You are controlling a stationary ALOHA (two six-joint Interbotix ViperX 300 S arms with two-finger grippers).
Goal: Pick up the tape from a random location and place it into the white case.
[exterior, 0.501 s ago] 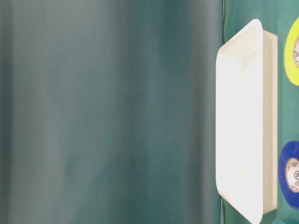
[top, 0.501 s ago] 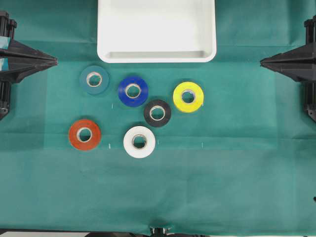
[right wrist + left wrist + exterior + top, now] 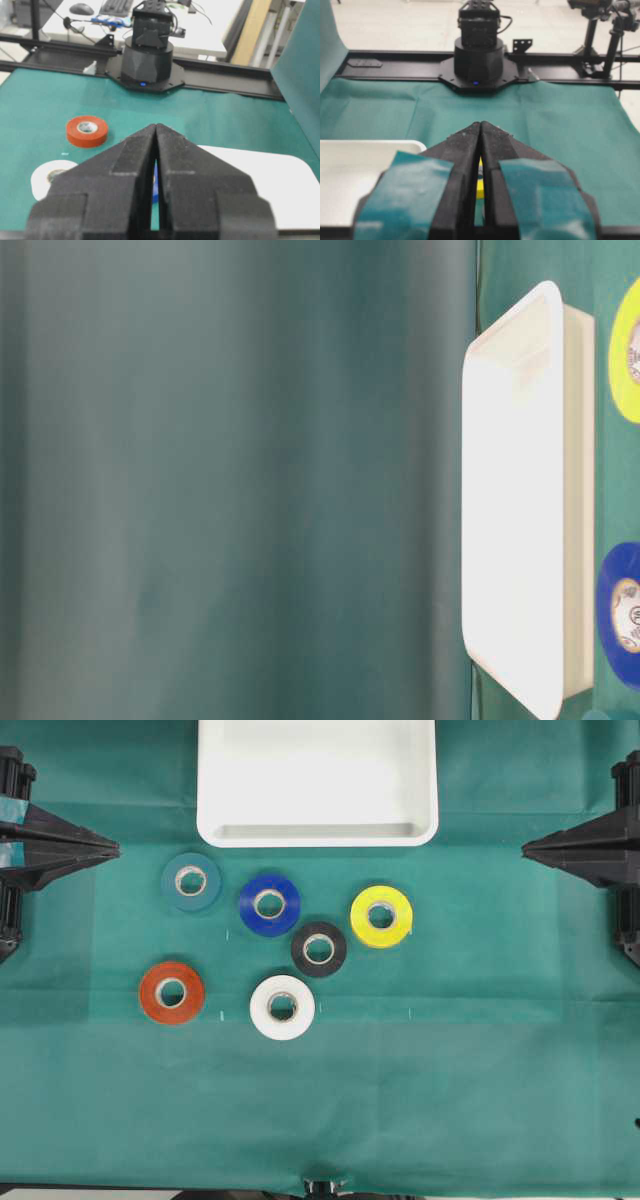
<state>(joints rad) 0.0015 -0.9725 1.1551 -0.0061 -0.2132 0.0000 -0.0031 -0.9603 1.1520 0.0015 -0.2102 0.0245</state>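
Green cloth [image 3: 450,1100], tape [image 3: 282,1007], white case [image 3: 317,832]

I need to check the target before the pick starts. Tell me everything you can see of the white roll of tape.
The white roll of tape is a flat ring with a greyish inner core around an open hole, smooth and glossy-looking. It lies flat on the green cloth, nearest the front edge of all the rolls, just below the black roll and to the right of the orange roll. It touches neither, and no gripper is near it. The right wrist view shows part of it.
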